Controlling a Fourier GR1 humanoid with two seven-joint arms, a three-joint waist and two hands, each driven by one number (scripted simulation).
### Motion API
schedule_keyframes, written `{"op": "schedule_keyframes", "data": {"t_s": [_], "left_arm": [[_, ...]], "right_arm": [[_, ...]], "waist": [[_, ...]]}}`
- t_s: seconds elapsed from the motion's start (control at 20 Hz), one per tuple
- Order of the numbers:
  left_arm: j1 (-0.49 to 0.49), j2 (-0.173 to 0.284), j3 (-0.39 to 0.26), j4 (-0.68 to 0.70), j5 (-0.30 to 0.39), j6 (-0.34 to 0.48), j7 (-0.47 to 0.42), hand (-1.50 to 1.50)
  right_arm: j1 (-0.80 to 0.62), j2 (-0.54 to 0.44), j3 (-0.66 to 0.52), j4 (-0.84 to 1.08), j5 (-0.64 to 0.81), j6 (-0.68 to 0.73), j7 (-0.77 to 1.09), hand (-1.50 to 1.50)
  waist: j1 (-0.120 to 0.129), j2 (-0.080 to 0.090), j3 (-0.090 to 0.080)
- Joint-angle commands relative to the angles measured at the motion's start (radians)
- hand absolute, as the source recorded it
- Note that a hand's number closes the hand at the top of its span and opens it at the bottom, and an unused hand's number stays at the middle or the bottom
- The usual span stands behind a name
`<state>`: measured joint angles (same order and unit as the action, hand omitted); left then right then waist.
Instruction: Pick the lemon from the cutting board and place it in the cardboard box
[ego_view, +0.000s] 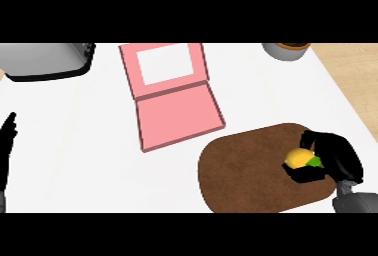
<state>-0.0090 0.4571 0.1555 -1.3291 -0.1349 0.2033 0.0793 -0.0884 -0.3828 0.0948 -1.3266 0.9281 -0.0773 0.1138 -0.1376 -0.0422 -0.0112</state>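
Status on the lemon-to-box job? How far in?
Early. Done: the right hand has reached the lemon and curls round it. In hand: the lemon sits over the brown cutting board; whether it is lifted cannot be told. Left: carry it to the pink box, which holds nothing visible, and release. The left hand rests at the left edge.

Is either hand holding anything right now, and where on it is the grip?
The right hand is curled round the lemon from its right side, over the cutting board. The left hand holds nothing.
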Motion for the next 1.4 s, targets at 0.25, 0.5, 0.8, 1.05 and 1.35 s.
{"op": "schedule_keyframes", "data": {"t_s": [0.25, 0.5, 0.8, 1.05, 1.35], "left_arm": [[-0.025, -0.02, -0.028, -0.003, -0.01, -0.01, -0.018, 0.0], [-0.044, -0.036, -0.052, -0.033, -0.001, -0.042, -0.01, 0.0], [-0.081, -0.01, -0.047, -0.007, -0.009, -0.09, -0.025, 0.0], [-0.062, -0.042, -0.042, -0.012, -0.019, -0.08, -0.035, 0.0], [-0.138, -0.079, -0.073, 0.037, -0.066, -0.041, -0.027, 0.0]], "right_arm": [[0.044, 0.132, 0.119, -0.538, 0.293, -0.07, 0.425, 1.5], [-0.04, 0.28, 0.312, -0.716, 0.482, 0.153, 0.662, 1.5], [-0.372, 0.379, 0.315, -0.555, 0.385, 0.2, 0.833, 1.5], [-0.557, 0.382, 0.221, -0.369, 0.293, 0.1, 0.871, 1.5], [-0.788, 0.382, 0.131, -0.024, 0.129, -0.097, 0.914, 1.5]], "waist": [[0.067, 0.02, 0.004], [0.125, 0.034, 0.008], [0.155, 0.044, 0.01], [0.152, 0.043, 0.011], [0.171, 0.052, 0.011]]}}
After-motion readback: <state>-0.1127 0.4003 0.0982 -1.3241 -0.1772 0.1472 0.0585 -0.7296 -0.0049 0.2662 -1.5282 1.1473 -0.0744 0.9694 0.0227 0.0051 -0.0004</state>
